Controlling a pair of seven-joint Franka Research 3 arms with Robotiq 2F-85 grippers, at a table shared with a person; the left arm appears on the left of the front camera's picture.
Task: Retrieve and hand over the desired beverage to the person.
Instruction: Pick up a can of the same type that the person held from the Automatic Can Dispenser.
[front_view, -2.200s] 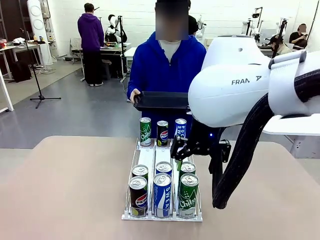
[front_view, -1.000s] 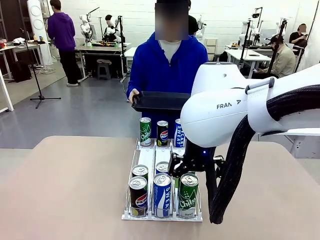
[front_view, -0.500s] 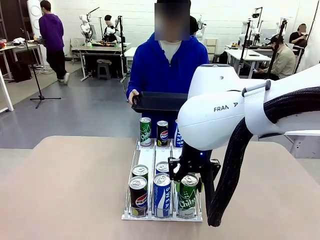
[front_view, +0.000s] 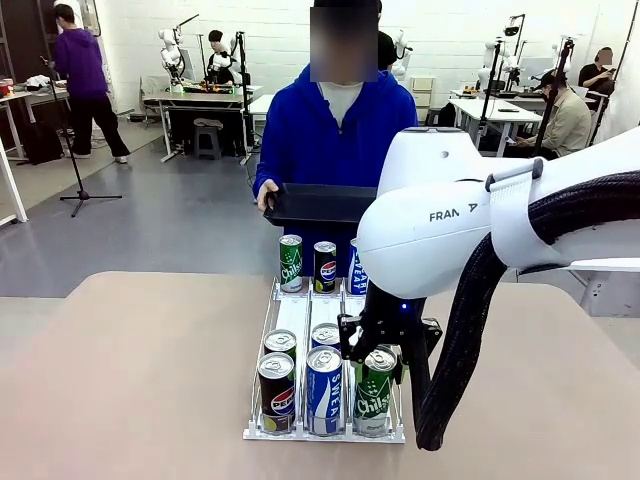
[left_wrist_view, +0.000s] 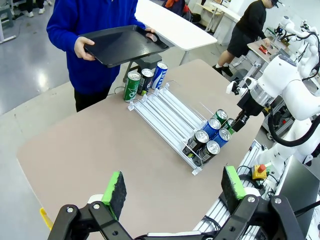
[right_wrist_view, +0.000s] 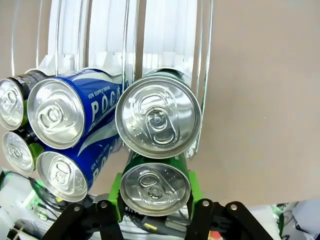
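rack (front_view: 293, 315) – cans (front_view: 324, 385) in three lanes | right gripper (right_wrist_view: 155, 192) pinching green can (right_wrist_view: 155, 184) | left gripper (left_wrist_view: 173, 188) spread

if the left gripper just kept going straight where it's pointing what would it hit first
Most likely the bare tabletop, just short of the can rack. Nothing shows between the open left gripper and that spot, though depth is hard to judge.

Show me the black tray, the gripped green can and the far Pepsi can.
black tray (front_view: 320, 205), front view, its near side wall.
gripped green can (right_wrist_view: 155, 187), right wrist view, middle of its lid.
far Pepsi can (front_view: 325, 266), front view, its label.
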